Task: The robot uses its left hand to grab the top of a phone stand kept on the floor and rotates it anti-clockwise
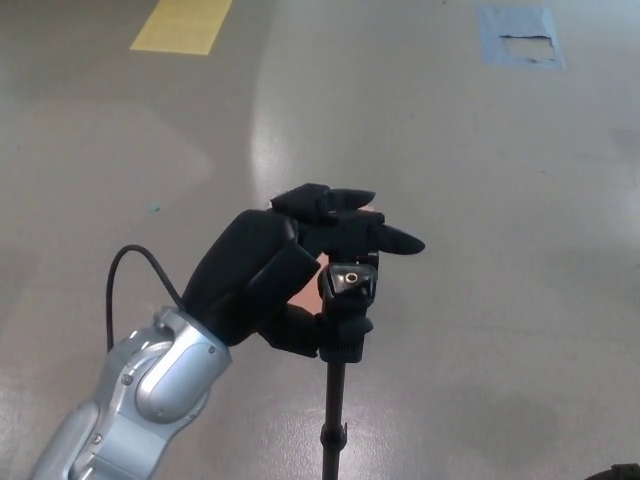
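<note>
This looks like a lab, workshop or industrial hall rather than a home. The floor point(480, 200) is bare, smooth grey concrete with a dull sheen and faint scuffs. A yellow painted marking point(182, 24) lies at the far left, and a blue taped rectangle point(521, 37) at the far right.

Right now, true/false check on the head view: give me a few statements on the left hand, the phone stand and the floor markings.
1. The left hand is wrapped around the phone stand top. True.
2. The right hand holds the pole. False: no right hand shows.
3. A yellow floor marking lies at upper left. True.
4. The stand lies flat on the floor. False: it stands upright.
5. A black cable loops at the left wrist. True.
</note>
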### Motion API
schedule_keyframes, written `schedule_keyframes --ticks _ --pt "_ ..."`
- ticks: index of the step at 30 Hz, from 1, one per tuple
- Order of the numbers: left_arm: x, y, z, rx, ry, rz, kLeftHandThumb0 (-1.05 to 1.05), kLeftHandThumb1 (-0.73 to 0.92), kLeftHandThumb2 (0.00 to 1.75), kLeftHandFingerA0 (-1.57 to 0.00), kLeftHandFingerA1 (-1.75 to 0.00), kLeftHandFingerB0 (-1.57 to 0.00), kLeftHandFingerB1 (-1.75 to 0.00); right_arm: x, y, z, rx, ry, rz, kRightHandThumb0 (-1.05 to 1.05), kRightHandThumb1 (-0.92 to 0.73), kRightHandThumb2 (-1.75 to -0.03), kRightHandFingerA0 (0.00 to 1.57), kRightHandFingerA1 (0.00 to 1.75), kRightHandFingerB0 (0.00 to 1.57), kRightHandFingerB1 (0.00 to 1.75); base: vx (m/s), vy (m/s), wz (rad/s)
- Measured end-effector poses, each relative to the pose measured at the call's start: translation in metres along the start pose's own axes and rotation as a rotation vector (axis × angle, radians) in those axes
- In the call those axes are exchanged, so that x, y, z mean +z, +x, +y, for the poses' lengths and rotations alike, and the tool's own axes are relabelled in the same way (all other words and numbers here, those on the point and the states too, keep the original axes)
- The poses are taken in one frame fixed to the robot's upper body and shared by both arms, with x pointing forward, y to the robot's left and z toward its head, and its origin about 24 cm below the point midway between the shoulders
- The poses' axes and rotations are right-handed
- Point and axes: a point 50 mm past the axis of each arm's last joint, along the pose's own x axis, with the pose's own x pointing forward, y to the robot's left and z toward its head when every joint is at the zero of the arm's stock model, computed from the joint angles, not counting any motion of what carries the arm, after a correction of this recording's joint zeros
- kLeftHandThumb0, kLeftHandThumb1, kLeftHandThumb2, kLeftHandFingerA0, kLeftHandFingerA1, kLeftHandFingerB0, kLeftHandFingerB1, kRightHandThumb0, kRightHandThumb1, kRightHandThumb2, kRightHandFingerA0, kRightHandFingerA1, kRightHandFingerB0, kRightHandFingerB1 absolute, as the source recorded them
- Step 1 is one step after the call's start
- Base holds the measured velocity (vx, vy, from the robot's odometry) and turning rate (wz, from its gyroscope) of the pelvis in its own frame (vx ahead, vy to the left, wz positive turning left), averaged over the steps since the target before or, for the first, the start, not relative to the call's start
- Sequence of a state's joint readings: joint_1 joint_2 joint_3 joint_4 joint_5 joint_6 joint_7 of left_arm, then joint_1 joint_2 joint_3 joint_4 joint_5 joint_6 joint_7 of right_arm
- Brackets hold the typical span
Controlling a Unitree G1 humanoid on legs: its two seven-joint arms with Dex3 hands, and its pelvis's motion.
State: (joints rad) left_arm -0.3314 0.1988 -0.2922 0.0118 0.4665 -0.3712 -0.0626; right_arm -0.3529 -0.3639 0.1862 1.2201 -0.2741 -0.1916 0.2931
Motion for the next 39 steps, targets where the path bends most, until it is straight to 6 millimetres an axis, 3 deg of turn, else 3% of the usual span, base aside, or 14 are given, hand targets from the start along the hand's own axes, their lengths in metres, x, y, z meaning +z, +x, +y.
schedule_keyframes --ticks 1,3,6,7,12,14,15,19,20,25,26,34,35,39 --pt "-0.0006 -0.0004 -0.0005 -0.001 -0.001 0.002 -0.11 0.58 0.59 -0.49 -0.39 -0.79 -0.47 0.0002 0.0001 -0.0001 0.000 -0.001 0.001 -0.52 -0.64 -0.87 0.59 0.58 0.26 0.44 0.00 0.000 0.00" --pt "-0.0009 -0.0007 -0.0009 0.000 -0.001 0.001 -0.03 0.61 0.58 -0.62 -0.42 -0.86 -0.52 0.0003 0.0001 -0.0001 0.001 -0.003 0.002 -0.44 -0.77 -0.63 0.65 0.46 0.31 0.31 0.00 0.000 0.00" --pt "-0.0020 -0.0012 -0.0019 -0.003 -0.007 0.001 -0.02 0.65 0.58 -0.70 -0.44 -0.88 -0.54 0.0003 0.0002 -0.0002 0.001 -0.004 0.004 -0.44 -0.77 -0.63 0.64 0.47 0.31 0.31 0.00 0.000 0.00" --pt "-0.0030 -0.0016 -0.0027 -0.005 -0.012 0.002 0.01 0.67 0.58 -0.74 -0.45 -0.88 -0.54 0.0003 0.0002 -0.0002 0.001 -0.004 0.004 -0.51 -0.63 -0.88 0.58 0.59 0.25 0.44 0.00 0.000 0.00" --pt "-0.0049 -0.0028 -0.0044 -0.008 -0.028 -0.002 -0.03 0.67 0.59 -0.77 -0.48 -0.86 -0.53 0.0017 0.0005 -0.0013 -0.001 -0.003 0.004 -0.54 -0.65 -0.89 0.58 0.59 0.25 0.44 0.00 0.000 0.00" --pt "-0.0053 -0.0029 -0.0045 -0.006 -0.033 -0.001 -0.03 0.67 0.59 -0.77 -0.48 -0.86 -0.53 0.0020 0.0005 -0.0017 -0.001 -0.002 0.003 -0.54 -0.65 -0.89 0.58 0.59 0.25 0.44 0.00 0.000 0.00" --pt "-0.0055 -0.0029 -0.0044 -0.005 -0.037 0.000 -0.03 0.68 0.60 -0.83 -0.51 -0.86 -0.52 0.0021 0.0005 -0.0017 -0.001 -0.001 0.003 -0.49 -0.80 -0.65 0.63 0.47 0.31 0.31 0.00 0.000 0.00" --pt "-0.0055 -0.0028 -0.0037 0.001 -0.049 0.000 -0.12 0.68 0.60 -0.97 -0.59 -0.87 -0.52 0.0021 0.0005 -0.0018 0.000 0.000 0.004 -0.50 -0.81 -0.65 0.63 0.47 0.32 0.31 0.00 0.000 0.00" --pt "-0.0054 -0.0027 -0.0036 0.003 -0.052 0.000 -0.12 0.67 0.60 -1.02 -0.65 -0.87 -0.53 0.0021 0.0005 -0.0017 0.000 -0.001 0.004 -0.56 -0.69 -0.94 0.57 0.60 0.28 0.45 0.00 0.000 0.00" --pt "-0.0054 -0.0026 -0.0032 0.005 -0.063 0.000 -0.09 0.68 0.60 -0.97 -0.78 -0.88 -0.53 0.0020 0.0005 -0.0017 0.001 -0.002 0.004 -0.52 -0.83 -0.65 0.64 0.46 0.33 0.32 0.00 0.000 0.00" --pt "-0.0057 -0.0026 -0.0030 0.006 -0.065 0.001 -0.09 0.68 0.60 -0.96 -0.61 -0.87 -0.54 0.0021 0.0005 -0.0017 0.001 -0.002 0.004 -0.52 -0.83 -0.66 0.63 0.46 0.34 0.32 0.00 0.000 0.00" --pt "-0.0072 -0.0018 -0.0024 0.005 -0.084 0.003 0.06 0.73 0.61 -0.89 -0.56 -0.84 -0.55 0.0039 0.0009 -0.0028 -0.001 -0.005 0.001 -0.52 -0.84 -0.66 0.63 0.47 0.33 0.32 0.00 0.000 0.00" --pt "-0.0073 -0.0016 -0.0023 0.004 -0.091 0.003 0.07 0.74 0.66 -0.89 -0.55 -0.83 -0.54 0.0040 0.0009 -0.0029 -0.001 -0.006 0.001 -0.56 -0.69 -0.95 0.57 0.59 0.29 0.46 0.00 0.000 0.00" --pt "-0.0063 -0.0008 -0.0028 -0.002 -0.147 0.001 -0.04 0.75 0.62 -0.90 -0.54 -0.84 -0.54 0.0042 0.0009 -0.0028 -0.001 -0.007 0.000 -0.55 -0.69 -0.94 0.58 0.60 0.28 0.46 0.00 0.000 0.00"
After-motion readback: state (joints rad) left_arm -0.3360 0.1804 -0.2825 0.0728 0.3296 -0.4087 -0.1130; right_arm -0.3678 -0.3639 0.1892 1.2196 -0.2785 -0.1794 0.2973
